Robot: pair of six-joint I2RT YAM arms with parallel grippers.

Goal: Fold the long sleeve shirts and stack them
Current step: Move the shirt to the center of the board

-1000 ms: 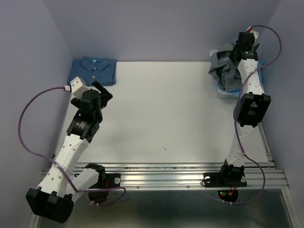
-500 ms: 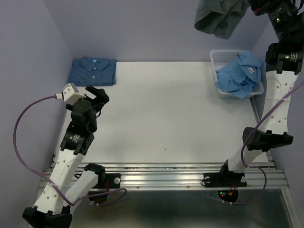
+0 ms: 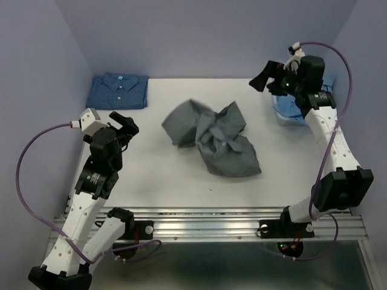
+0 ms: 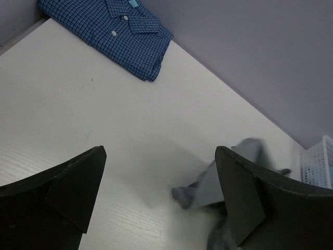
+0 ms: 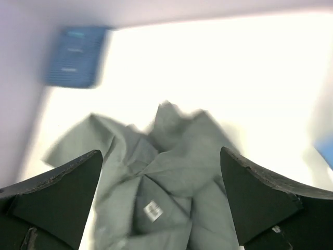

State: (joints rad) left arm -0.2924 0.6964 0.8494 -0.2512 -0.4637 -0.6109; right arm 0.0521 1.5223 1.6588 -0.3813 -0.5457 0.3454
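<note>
Grey shirt was a crumpled heap; left gripper sat left of it, right gripper far-right, both wide open.

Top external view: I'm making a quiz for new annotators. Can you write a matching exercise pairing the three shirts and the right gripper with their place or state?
Things:
1. grey shirt
2. dark blue patterned shirt
3. light blue shirt
4. right gripper

Place or state:
A. folded flat at the far left corner of the table
B. crumpled in the middle of the table
C. open, holding nothing
D. bunched in the white basket

Pairs: 1-B, 2-A, 3-D, 4-C
</note>
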